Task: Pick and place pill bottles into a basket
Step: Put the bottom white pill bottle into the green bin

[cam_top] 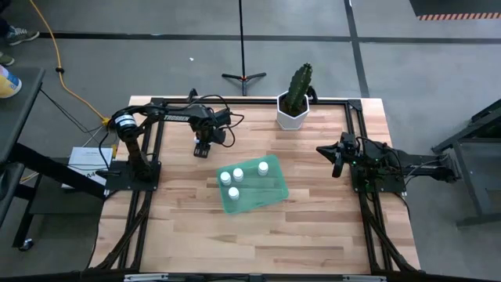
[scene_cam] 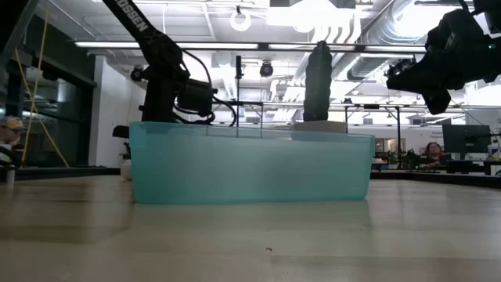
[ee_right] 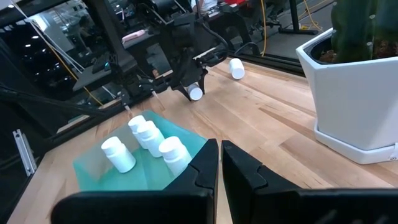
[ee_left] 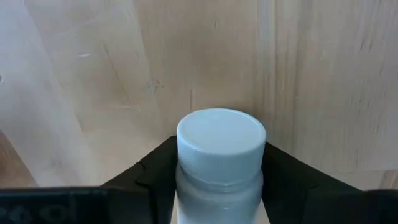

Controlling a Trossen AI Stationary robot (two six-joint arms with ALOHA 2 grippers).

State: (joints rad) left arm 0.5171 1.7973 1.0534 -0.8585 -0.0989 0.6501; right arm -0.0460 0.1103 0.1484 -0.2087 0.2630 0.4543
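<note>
My left gripper [cam_top: 202, 147] points straight down at the table's far left, with a white pill bottle [ee_left: 221, 152] lying on its side between its fingers. From across the table the right wrist view shows that bottle [ee_right: 196, 93] too. The teal basket [cam_top: 270, 197] lies mid-table with several white bottles [cam_top: 238, 174] standing in it. Another bottle [ee_right: 236, 68] lies on its side on the wood beyond my left gripper. My right gripper [cam_top: 337, 160] waits shut at the right side, holding nothing. My left gripper pinches the bottle's body just below the cap [ee_left: 217, 186], one finger [ee_left: 155, 174] on each side. The fingers come from above, pointing down. The bottle lies on its side, cap pointing sideways; its base is hidden by the fingers.
A white hexagonal pot with a cactus [cam_top: 295, 106] stands at the far edge, right of centre. A black frame [cam_top: 356, 141] runs around the tabletop. Bare wood [cam_top: 258, 243] lies between the basket and the near edge.
</note>
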